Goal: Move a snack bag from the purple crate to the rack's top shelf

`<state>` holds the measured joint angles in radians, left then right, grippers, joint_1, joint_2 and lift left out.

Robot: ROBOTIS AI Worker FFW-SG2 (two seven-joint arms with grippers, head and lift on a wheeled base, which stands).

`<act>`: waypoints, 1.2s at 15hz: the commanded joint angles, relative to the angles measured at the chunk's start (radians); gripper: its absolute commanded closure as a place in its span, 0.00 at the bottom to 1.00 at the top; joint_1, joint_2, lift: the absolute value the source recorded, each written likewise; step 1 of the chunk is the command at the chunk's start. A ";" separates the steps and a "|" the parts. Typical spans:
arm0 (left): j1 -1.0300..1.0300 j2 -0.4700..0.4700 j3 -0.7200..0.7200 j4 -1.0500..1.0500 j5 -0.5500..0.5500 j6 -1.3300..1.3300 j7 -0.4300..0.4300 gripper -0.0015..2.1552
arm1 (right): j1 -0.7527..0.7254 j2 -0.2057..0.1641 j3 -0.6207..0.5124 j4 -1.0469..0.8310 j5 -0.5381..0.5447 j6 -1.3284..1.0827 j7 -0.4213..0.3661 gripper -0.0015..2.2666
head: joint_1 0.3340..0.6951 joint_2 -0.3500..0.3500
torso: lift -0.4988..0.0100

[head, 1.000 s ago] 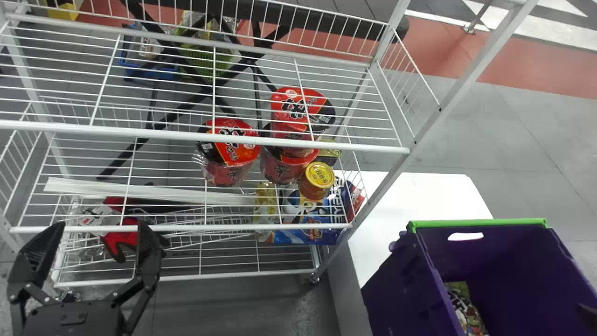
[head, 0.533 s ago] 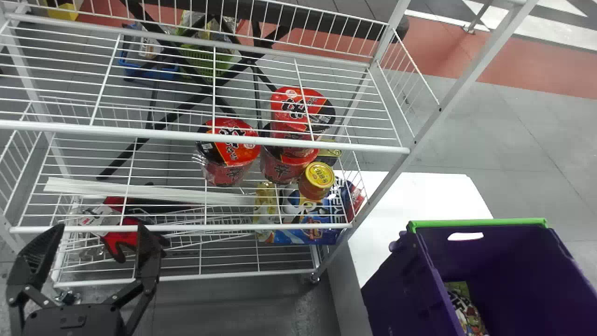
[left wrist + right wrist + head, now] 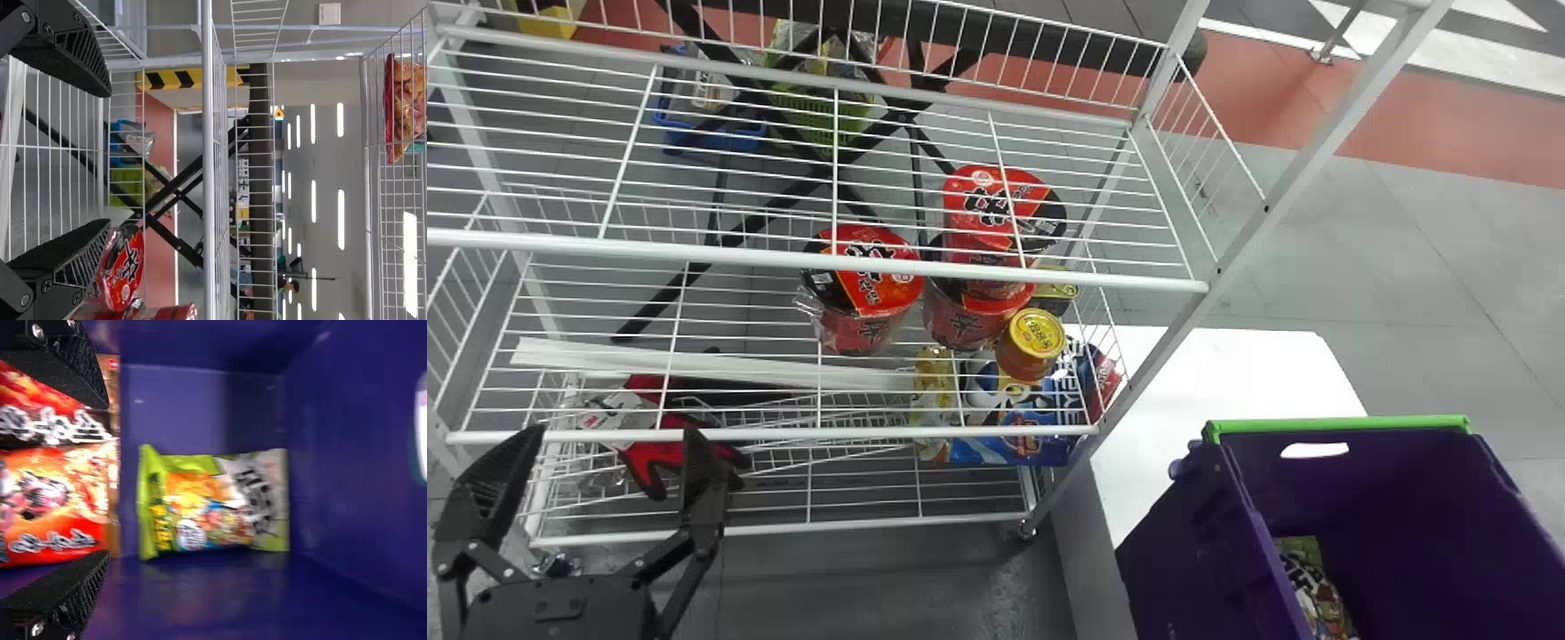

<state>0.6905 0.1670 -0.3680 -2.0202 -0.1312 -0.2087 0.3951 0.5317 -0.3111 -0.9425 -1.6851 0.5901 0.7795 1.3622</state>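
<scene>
"See that? The left gripper [image 3: 615,433] has slid a touch toward nine o'clock, and the dark tip at the three o'clock edge, by the crate [image 3: 1174,551], has gone from there. The rest hasn't budged."

"Is the left one holding anything?"

"No, its flat black fingers stand wide apart with nothing between them, at about eight o'clock, in front of the white wire rack [image 3: 800,258]."

"And the right gripper [image 3: 107,480]?"

"Facing into the crate, fingers spread, pinching nothing. Shiny red snack bags [image 3: 53,503] show between and behind the fingers; whether they touch, I can't tell."

"Where's the green snack bag [image 3: 213,503]?"

"Inside that crate, down at four o'clock, just ahead of the right fingertips. It's a crinkly, pillow-shaped packet lying by smooth purple plastic walls. The crate has a green rim [image 3: 1334,426] and an oblong handle hole."

"Anything on the rack?"

"Round red noodle tubs [image 3: 863,284] around the middle, one in crumpled clear film, and a squat yellow-lidded tub [image 3: 1036,338] just beside, toward four. Higher up, a lumpy, see-through bag [image 3: 403,107] rests on the wire."
</scene>
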 commanded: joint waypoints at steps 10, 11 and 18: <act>-0.023 0.009 0.008 0.009 0.031 -0.001 -0.013 0.07 | -0.016 -0.028 0.074 0.208 0.083 -0.038 -0.063 0.00 | 1.00 0.00 | 0.08; -0.023 0.011 0.008 0.011 0.035 -0.001 -0.013 0.07 | -0.018 -0.026 0.085 0.219 0.085 -0.038 -0.071 0.00 | 1.00 0.00 | 0.08; -0.034 0.014 0.008 0.014 0.045 -0.007 -0.021 0.07 | -0.022 -0.023 0.134 0.280 0.166 -0.019 -0.094 0.00 | 1.00 0.00 | 0.08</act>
<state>0.6583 0.1801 -0.3604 -2.0079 -0.0880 -0.2115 0.3743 0.5101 -0.3333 -0.8176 -1.4223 0.7395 0.7594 1.2697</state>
